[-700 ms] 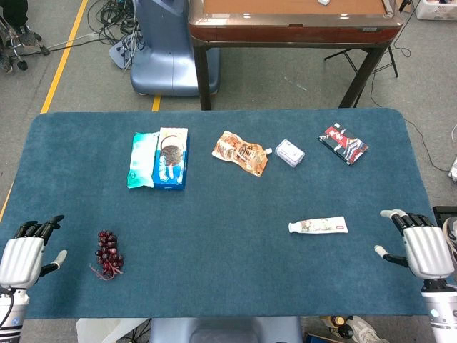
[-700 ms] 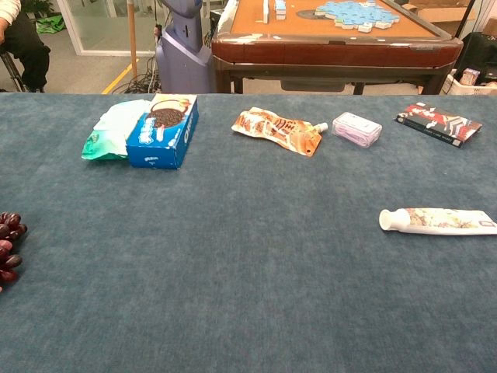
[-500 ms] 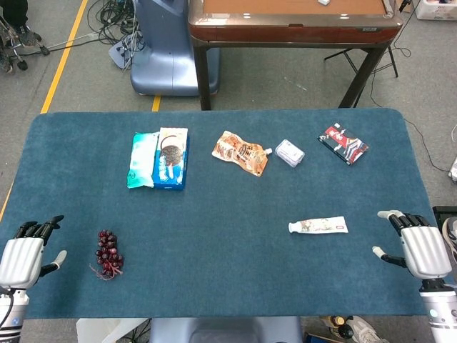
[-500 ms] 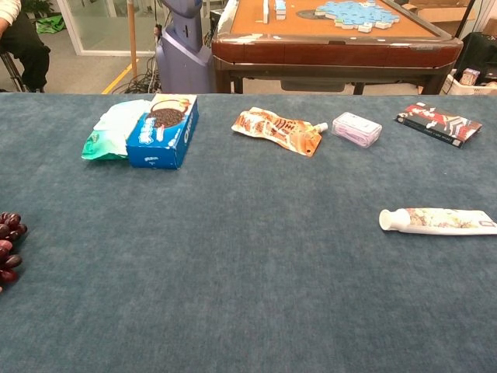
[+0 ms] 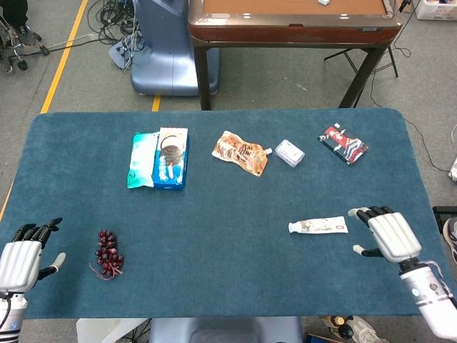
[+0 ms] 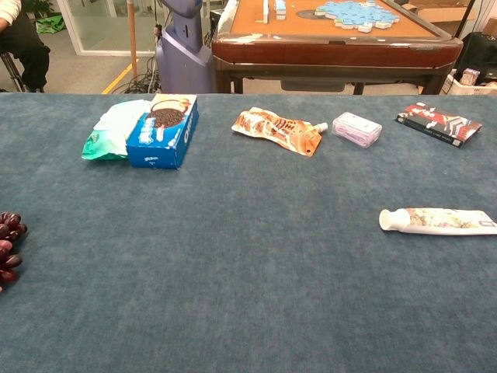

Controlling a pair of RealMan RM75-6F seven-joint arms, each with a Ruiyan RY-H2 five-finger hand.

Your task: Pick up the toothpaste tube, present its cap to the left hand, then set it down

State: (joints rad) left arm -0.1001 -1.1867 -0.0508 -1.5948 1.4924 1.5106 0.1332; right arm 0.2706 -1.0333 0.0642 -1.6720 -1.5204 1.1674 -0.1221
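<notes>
A white toothpaste tube (image 5: pixel 318 226) lies flat on the blue table, its cap pointing left; the chest view shows the toothpaste tube (image 6: pixel 439 221) at the right edge. My right hand (image 5: pixel 383 234) hovers just right of the tube's flat end, fingers apart and holding nothing. My left hand (image 5: pixel 23 257) hovers at the front left corner, fingers apart and empty. Neither hand shows in the chest view.
A bunch of dark grapes (image 5: pixel 108 253) lies near my left hand. Further back sit a blue cookie box (image 5: pixel 171 157) beside a teal packet (image 5: pixel 143 159), an orange pouch (image 5: pixel 241 152), a small white pack (image 5: pixel 289 153) and a red-black packet (image 5: pixel 343 143). A brown table (image 5: pixel 293 21) stands beyond.
My right hand has moved left and inward from the table's right edge to just beside the tube's flat end. The left hand and the tube stayed put.
</notes>
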